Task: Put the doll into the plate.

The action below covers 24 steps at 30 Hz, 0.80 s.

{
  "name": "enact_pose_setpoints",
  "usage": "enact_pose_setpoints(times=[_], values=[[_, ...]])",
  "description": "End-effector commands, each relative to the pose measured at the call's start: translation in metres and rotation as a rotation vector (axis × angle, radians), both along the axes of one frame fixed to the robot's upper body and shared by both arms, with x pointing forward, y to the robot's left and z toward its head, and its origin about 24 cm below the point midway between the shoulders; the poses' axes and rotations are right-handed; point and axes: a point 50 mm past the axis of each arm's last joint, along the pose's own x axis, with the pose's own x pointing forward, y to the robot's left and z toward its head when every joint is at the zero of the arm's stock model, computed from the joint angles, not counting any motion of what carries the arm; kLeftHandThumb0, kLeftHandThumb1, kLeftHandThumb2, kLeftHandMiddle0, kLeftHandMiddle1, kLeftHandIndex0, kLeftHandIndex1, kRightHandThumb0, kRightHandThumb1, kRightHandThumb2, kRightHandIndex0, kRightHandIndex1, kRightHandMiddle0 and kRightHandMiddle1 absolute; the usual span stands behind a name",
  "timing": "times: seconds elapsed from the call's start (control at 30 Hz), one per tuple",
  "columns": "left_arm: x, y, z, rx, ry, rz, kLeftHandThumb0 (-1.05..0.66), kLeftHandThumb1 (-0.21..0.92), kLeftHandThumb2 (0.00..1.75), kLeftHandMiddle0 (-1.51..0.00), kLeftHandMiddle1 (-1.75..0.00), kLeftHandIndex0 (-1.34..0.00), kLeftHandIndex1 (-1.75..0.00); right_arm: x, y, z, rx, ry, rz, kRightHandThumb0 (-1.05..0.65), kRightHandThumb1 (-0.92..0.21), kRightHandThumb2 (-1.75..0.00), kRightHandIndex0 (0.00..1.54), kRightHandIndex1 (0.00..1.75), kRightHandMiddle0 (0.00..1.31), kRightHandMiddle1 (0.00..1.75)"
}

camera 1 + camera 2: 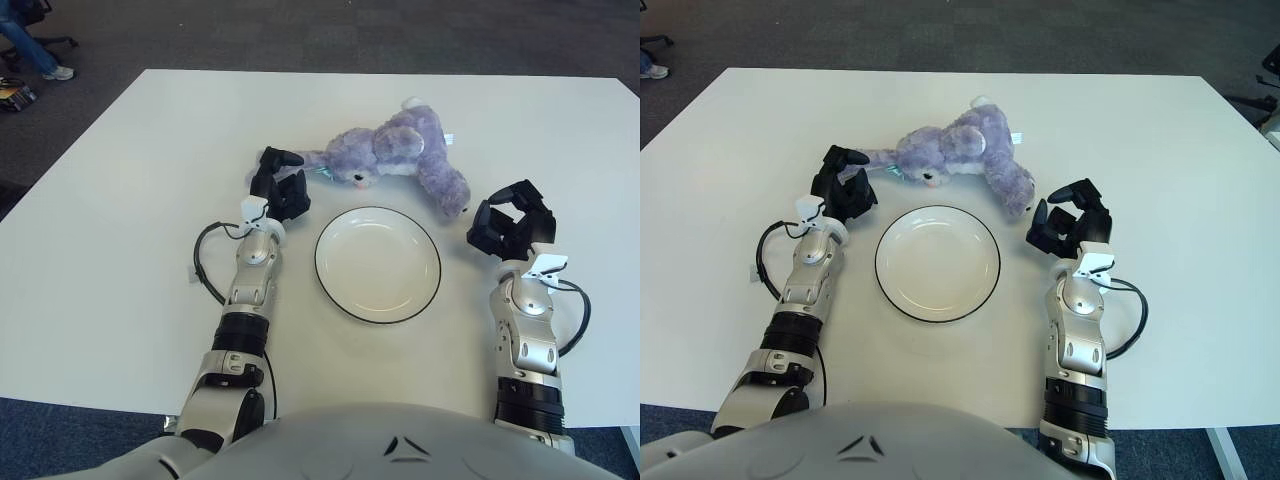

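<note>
Fluffy purple plush doll (400, 155) flanked beyond empty white black-rimmed plate (378, 264) on white desk (120, 220); left hand (280, 185) and right hand (512, 226) held nearly closed, nothing gripped. Uneven squeeze risked: limp doll sagged, dropped short of plate.

We find no readable text, brand, number or sign in either eye view. The small white tag (449, 138) on the doll (400, 155) (sticking out from its far side) shows no legible print, and the plate (330, 285) bears no marking.
</note>
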Motion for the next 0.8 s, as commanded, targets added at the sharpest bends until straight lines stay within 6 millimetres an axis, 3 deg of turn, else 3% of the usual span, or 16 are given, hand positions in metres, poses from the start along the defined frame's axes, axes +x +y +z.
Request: enact_pose_setpoints(times=[0.0, 0.77], values=[[-0.0159, 0.0072, -0.031, 0.008, 0.117, 0.021, -0.4, 0.58, 0.98, -1.0, -1.75, -0.4, -1.75, 0.0012, -0.001, 0.006, -0.013, -0.029, 0.001, -0.47, -0.34, -1.29, 1.2, 1.75, 0.59, 1.75], [-0.016, 0.0068, -0.0293, -0.008, 0.105, 0.016, -0.4, 0.6, 0.96, -0.99, -1.75, -0.39, -1.75, 0.0013, -0.0018, 0.0088, -0.053, -0.018, -0.008, -0.46, -0.37, -1.25, 1.19, 1.75, 0.57, 1.75]])
